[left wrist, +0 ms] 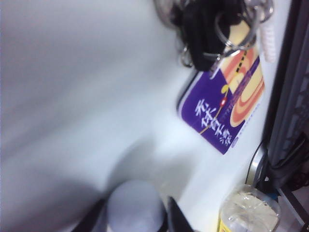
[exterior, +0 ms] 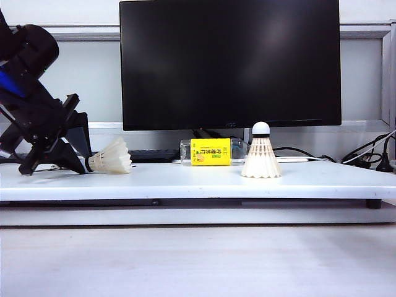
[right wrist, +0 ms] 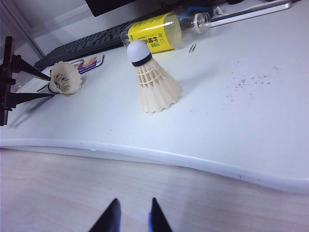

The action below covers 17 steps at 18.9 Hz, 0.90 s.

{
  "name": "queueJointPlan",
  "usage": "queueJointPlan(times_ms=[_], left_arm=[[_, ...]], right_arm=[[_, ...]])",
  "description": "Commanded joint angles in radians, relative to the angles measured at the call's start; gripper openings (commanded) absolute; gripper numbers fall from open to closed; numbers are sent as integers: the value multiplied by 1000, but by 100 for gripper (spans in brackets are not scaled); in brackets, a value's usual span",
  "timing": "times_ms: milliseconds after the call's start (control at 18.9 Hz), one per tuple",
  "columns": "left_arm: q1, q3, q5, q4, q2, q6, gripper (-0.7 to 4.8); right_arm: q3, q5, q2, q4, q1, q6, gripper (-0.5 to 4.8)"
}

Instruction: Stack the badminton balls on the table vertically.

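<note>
One badminton ball lies on its side at the left of the white table, with its skirt flaring toward the middle. My left gripper is shut on its rounded cork tip, a dark finger pressing each side. The right wrist view shows the same ball at the tips of those fingers. The other badminton ball stands upright on its skirt, right of centre, cork tip up. My right gripper hovers off the table's front edge, open by a narrow gap with nothing in it.
A yellow-labelled bottle lies behind the balls, under a black monitor. A keyboard, a purple card with keys and a paper clip are at the back. Cables trail at the right.
</note>
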Motion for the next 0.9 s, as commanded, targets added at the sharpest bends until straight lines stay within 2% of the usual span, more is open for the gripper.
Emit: queueJointPlan(times_ms=[53, 159, 265, 530, 795, 901], left_arm=[[-2, -11, 3, -35, 15, -3, 172], [-2, -12, 5, -7, 14, -3, 163], [-2, -12, 9, 23, 14, -3, 115], [-2, -12, 23, 47, 14, -2, 115], [-2, -12, 71, 275, 14, 5, 115], [-2, -12, 97, 336, 14, 76, 115]], right_arm=[[1, 6, -2, 0, 0, -3, 84], [1, 5, -2, 0, 0, -3, 84], [1, 5, -2, 0, 0, -3, 84], [1, 5, -2, 0, 0, -3, 84], [1, 5, -2, 0, 0, -3, 84], [1, 5, -2, 0, 0, -3, 84]])
